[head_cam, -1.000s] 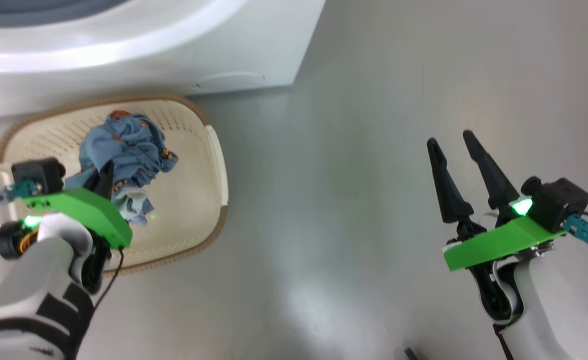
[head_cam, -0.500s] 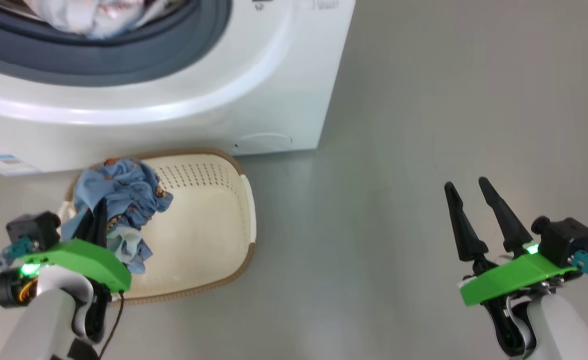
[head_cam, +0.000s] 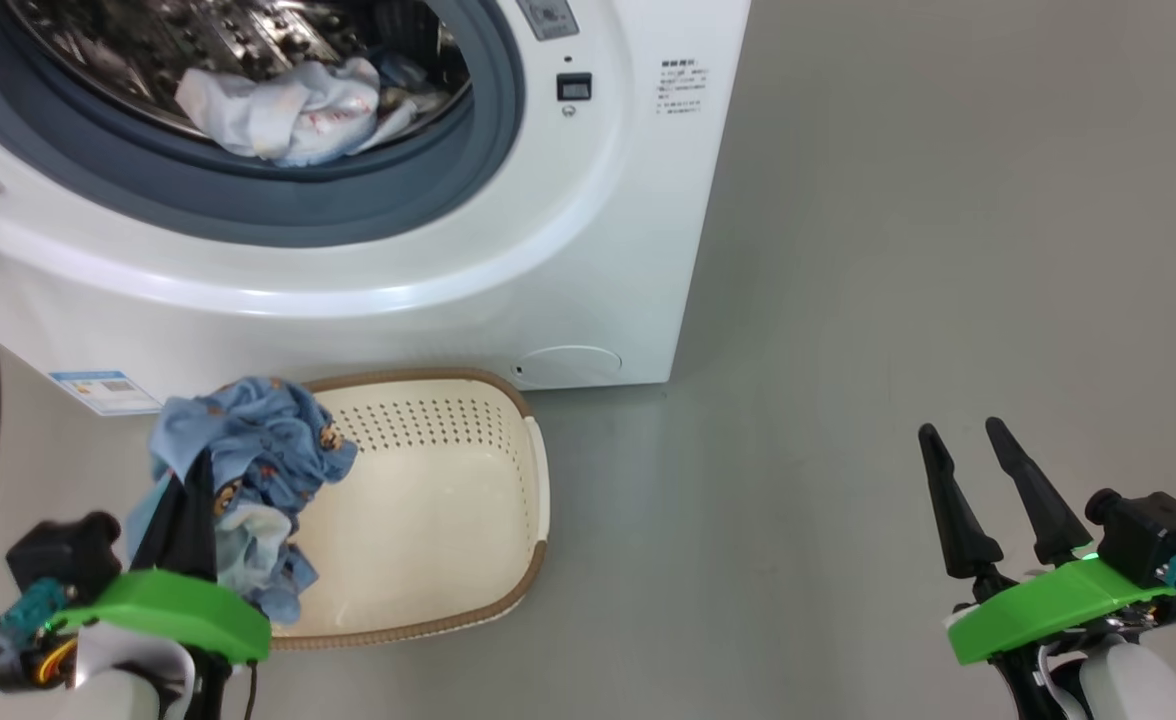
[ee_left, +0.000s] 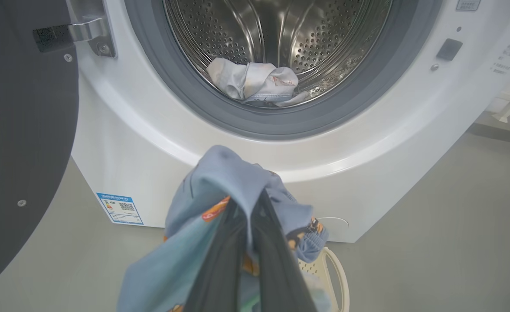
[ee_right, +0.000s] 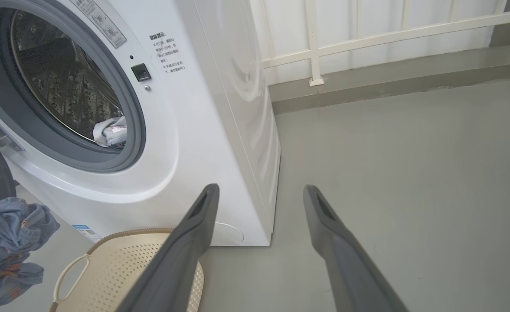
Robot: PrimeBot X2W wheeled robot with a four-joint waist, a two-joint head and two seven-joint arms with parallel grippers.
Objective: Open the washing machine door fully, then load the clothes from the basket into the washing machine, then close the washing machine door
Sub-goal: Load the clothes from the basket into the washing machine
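Lower left, the left gripper (head_cam: 195, 478) is clamped on blue clothes (head_cam: 258, 450) hanging over the basket (head_cam: 540, 500). Upper left, the washing machine (head_cam: 588, 250) drum holds a pale garment (head_cam: 288, 110). Lower right, the right gripper (head_cam: 960, 428) stands wide apart.

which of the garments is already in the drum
The cream-white garment, lying low at the front of the drum. The blue printed garment is outside the washing machine, pinched in the shut left gripper.

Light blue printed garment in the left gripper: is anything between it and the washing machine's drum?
Nothing visible blocks it. The glossy black round door is swung aside left, and the steel dimpled drum stands open above the light blue garment; a pale garment lies inside.
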